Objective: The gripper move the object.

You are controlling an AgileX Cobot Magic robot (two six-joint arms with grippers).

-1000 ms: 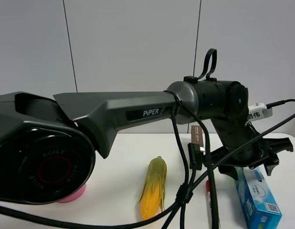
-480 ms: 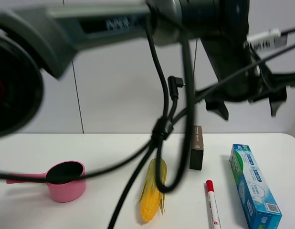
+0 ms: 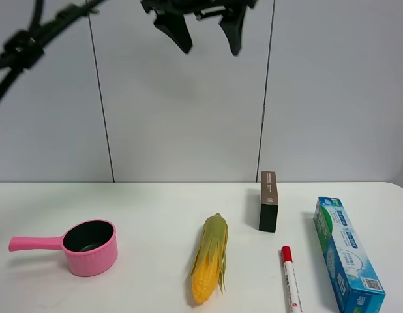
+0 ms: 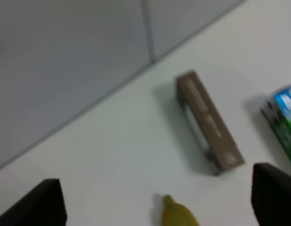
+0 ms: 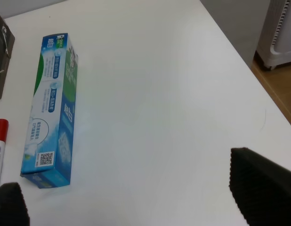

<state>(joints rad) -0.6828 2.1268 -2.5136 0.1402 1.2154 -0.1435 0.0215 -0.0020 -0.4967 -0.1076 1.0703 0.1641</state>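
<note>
The object, a long blue-and-green toothpaste carton [image 3: 347,254], lies flat at the table's right front. My left gripper [image 3: 207,36] hangs high above the table at the top of the exterior view, open and empty. In the left wrist view that gripper [image 4: 157,188] is open, and only an end of the carton [image 4: 284,115] shows. In the right wrist view my right gripper [image 5: 136,188] is open and empty above bare table, with the carton [image 5: 53,108] off to one side. The right gripper does not show in the exterior view.
A pink saucepan [image 3: 90,246] stands at the left front. A corn cob [image 3: 210,267], a dark brown box [image 3: 268,201] and a red-capped marker [image 3: 291,279] lie left of the carton. The table's right edge [image 5: 244,61] is close, with a white appliance [image 5: 279,33] beyond it.
My left arm has risen from low over the carton to high at the top of the view, uncovering the table. The carton and other things have not moved.
</note>
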